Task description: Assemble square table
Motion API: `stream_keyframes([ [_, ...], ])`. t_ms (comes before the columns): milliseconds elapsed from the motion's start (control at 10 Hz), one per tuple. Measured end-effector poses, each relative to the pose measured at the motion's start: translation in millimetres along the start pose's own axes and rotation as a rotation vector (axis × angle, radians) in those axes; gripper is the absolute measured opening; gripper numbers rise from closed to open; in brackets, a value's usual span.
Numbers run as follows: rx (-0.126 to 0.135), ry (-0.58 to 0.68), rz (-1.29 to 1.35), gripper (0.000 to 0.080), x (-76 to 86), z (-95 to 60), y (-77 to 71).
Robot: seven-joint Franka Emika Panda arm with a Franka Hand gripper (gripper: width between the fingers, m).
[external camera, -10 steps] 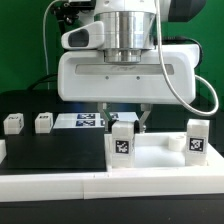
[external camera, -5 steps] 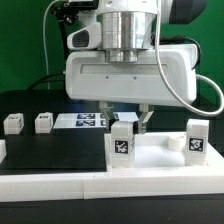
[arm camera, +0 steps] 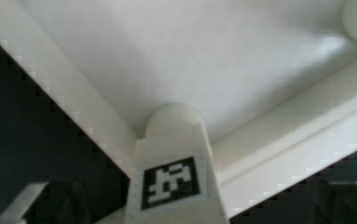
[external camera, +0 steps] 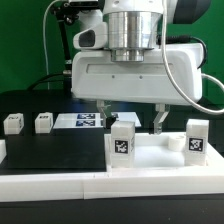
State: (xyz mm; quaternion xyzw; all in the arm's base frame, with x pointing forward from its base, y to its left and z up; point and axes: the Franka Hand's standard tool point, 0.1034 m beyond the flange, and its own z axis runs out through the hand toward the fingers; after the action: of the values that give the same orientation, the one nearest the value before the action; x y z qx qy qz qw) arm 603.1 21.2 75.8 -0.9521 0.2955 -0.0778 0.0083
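White border bar (external camera: 60,192) ran along the near edge, with open black tabletop (external camera: 50,155) behind it. The square table slab (external camera: 160,158) sat at the exterior view's right, a leg (external camera: 122,142) upright at its corner. The gripper (external camera: 131,118) hung over that leg, jaws spread, pinching nothing. Loose legs (external camera: 43,122) and the marker board (external camera: 85,121) lay farther back.

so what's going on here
A robot arm is putting a small white table together. Its gripper hangs open over a leg that stands upright on the tabletop, with its fingers clear of the leg. A second leg stands at the exterior view's right. Two loose legs sit on the black table at its left.
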Motion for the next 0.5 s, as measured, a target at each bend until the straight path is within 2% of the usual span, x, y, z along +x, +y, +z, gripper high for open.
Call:
stream_keyframes([
  [300, 0.003, -0.017, 0.007, 0.0646, -18.0, -6.0, 4.3],
  [500, 0.002, -0.021, 0.008, 0.0648, -20.6, -5.2, 6.0],
])
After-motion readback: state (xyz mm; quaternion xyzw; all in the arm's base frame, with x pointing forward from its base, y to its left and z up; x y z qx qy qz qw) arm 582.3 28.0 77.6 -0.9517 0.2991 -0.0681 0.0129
